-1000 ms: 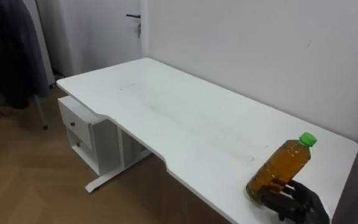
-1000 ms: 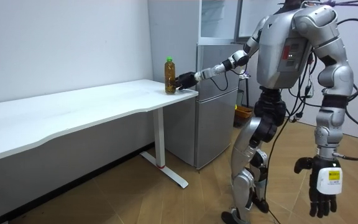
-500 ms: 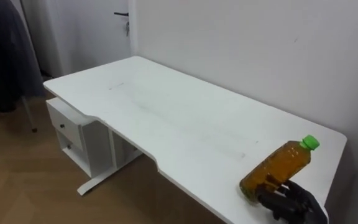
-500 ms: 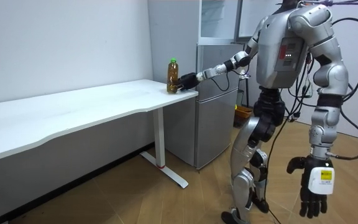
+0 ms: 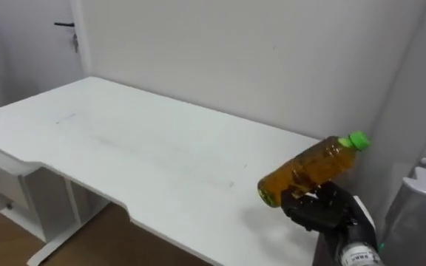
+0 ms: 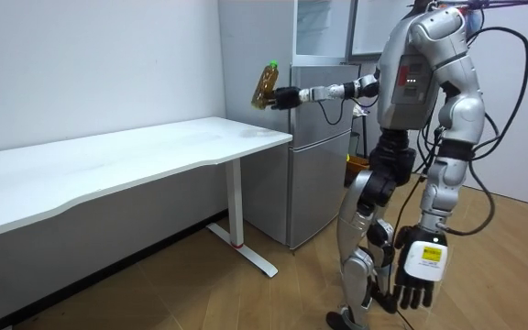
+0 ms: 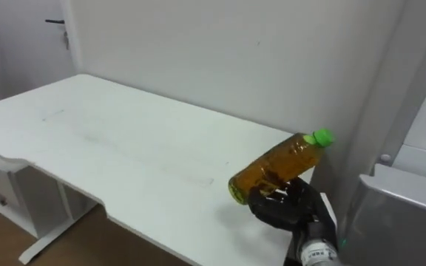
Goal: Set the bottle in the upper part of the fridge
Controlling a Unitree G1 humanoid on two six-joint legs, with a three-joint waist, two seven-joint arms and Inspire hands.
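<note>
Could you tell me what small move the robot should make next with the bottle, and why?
Probably swing the right robot hand toward the fridge. The hand is curled round the amber bottle, which is tilted and held clear above the white desk, and the fridge stands just past the desk's end.

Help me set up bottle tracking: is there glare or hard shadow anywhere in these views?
Left eye view: soft, even light; the bottle in the right robot hand shows no strong glare, and no hard shadow falls on the table. Room view: the table shades the wall beneath it.
</note>
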